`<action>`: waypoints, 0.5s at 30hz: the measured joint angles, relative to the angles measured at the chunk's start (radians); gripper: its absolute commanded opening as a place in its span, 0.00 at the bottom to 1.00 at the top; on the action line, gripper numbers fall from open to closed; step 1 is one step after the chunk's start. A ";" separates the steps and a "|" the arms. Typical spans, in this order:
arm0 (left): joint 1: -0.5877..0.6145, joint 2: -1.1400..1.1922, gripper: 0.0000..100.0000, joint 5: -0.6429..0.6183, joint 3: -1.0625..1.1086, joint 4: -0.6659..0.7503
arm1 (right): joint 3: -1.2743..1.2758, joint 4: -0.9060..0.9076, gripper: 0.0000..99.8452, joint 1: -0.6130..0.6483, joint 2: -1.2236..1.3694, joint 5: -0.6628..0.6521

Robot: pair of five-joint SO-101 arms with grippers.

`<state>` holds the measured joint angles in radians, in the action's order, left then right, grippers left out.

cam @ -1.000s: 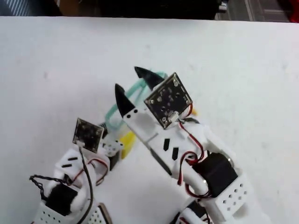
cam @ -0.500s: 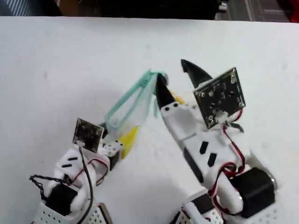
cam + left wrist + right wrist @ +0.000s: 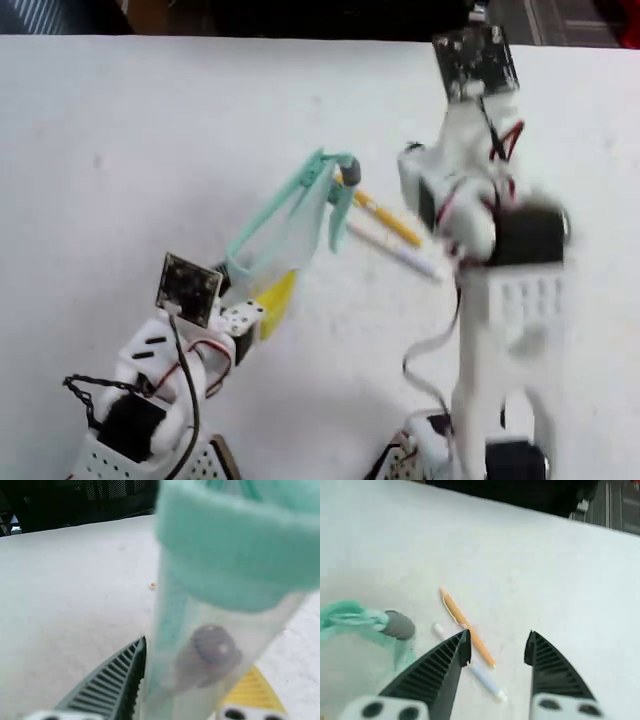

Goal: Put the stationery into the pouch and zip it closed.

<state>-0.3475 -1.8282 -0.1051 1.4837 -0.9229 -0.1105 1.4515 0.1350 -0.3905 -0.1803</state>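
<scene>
**Count**
- Arms: two. The left arm stands at the near edge of the desk, left of centre. The right arm stands at the near edge, right of centre, and extends toward the far edge.
- Left gripper: one black finger and one yellow finger, clenched on the near end of the pouch.
- Pouch: one, with clear walls and teal trim. It is near the centre of the desk and runs on a slant from the left gripper up toward the far right. A grey tab sits at its far end. In the left wrist view a grey round item shows through the clear wall; what it is cannot be determined.
- Pens: two, lying on the desk just right of the far end of the pouch. The orange pen and the white pen lie side by side and close together, both outside the pouch.
- Right gripper: fingers released and spread wide, holding nothing. In the right wrist view they are above the two pens.

**Surface and room**
- The desk is plain white.
- A dark band of room runs beyond the far edge.
- Striped flooring shows past the far right corner.

**Difference from the earlier frame**
- Half a second ago the right gripper was at the far end of the pouch and covered the pens. It has since swung right and toward the far edge, so both pens are now uncovered.
- The left arm and the pouch have not shifted.
</scene>
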 measured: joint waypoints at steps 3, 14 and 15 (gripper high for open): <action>0.000 0.000 0.23 0.000 0.000 0.000 | -0.008 0.021 0.17 -0.041 0.143 0.000; 0.043 0.002 0.23 -0.012 0.000 0.000 | -0.009 -0.086 0.17 -0.040 0.582 -0.209; 0.055 0.002 0.23 -0.026 0.000 0.000 | -0.009 -0.109 0.17 -0.040 0.618 -0.222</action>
<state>-0.2923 -1.8267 -0.1312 1.4837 -0.9229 -0.1197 1.3426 0.0951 0.2279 -0.4028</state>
